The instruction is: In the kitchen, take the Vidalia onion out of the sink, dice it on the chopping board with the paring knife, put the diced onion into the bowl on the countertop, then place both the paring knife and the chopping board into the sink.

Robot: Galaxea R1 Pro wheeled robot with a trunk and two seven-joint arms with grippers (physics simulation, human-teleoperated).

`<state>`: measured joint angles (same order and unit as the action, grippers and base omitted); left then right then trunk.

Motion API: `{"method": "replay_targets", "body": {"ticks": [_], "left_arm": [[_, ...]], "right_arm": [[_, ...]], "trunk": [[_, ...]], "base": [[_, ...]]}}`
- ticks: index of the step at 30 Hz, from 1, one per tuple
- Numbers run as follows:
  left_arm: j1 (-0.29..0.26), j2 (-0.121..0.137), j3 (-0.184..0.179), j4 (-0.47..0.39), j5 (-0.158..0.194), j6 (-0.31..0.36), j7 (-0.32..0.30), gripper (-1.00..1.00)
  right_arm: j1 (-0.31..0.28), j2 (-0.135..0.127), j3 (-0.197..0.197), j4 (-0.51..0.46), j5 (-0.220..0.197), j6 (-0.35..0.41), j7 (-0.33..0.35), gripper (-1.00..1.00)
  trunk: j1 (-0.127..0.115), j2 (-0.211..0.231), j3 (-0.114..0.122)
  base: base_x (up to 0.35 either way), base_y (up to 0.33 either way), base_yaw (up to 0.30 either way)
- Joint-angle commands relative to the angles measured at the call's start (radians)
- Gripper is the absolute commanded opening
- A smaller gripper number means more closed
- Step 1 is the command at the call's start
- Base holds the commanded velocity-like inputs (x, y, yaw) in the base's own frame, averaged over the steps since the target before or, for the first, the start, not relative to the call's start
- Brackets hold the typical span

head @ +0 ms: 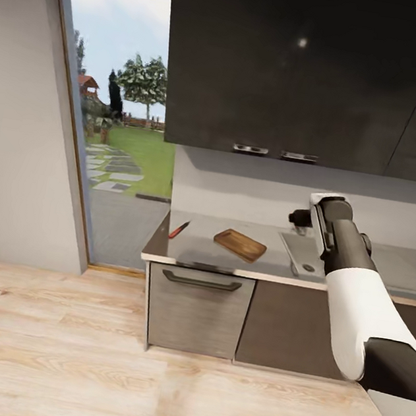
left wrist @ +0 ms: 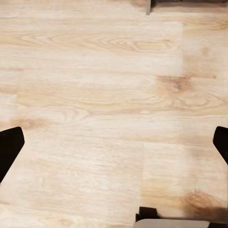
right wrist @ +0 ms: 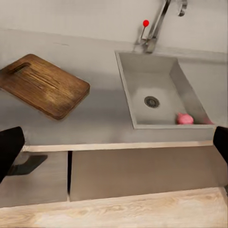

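In sink (right wrist: 156, 90): Vidalia onion (right wrist: 185, 118); chopping board (right wrist: 43, 85) beside, R gripper (right wrist: 114, 147) spread.

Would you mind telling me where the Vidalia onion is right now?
In the right wrist view, the Vidalia onion lies inside the sink, against its front wall, beside the drain.

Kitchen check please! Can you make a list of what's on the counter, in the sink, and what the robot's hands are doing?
Surface: grey countertop, mostly bare.
Job's things: chopping board lies flat on it; paring knife near the counter's window end; Vidalia onion sits in the sink, near the drain.
Clutter: nothing seen.
Grippers: left gripper open above the wood floor; right gripper open, aimed at the sink.
Cables: nothing seen.
Surroundings: black upper cabinets, garden window.
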<state>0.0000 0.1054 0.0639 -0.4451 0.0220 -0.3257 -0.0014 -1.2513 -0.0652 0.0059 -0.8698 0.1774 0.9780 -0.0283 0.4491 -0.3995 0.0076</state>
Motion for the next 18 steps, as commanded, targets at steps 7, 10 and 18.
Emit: {"method": "replay_targets", "body": {"ticks": [7, 10, 18], "left_arm": [[0.0, 0.002, 0.001, -0.001, 0.002, -0.003, 0.0, 1.0], [0.0, 0.006, 0.012, 0.0, 0.003, -0.003, 0.0, 1.0], [0.0, 0.008, 0.074, -0.001, 0.003, -0.003, -0.002, 1.0]], "right_arm": [[0.0, -0.033, 0.015, 0.0, 0.004, 0.004, 0.229, 1.0], [0.0, -0.044, 0.047, 0.0, 0.005, 0.004, 0.285, 1.0], [0.001, -0.054, 0.079, 0.003, 0.006, 0.004, 0.378, 1.0]], "trunk": [[0.001, 0.0, 0.0], [0.001, 0.0, 0.0], [0.001, 0.0, 0.0]], "base": [[0.325, 0.001, 0.0], [0.326, 0.0, 0.0], [0.323, 0.06, 0.0]]}}
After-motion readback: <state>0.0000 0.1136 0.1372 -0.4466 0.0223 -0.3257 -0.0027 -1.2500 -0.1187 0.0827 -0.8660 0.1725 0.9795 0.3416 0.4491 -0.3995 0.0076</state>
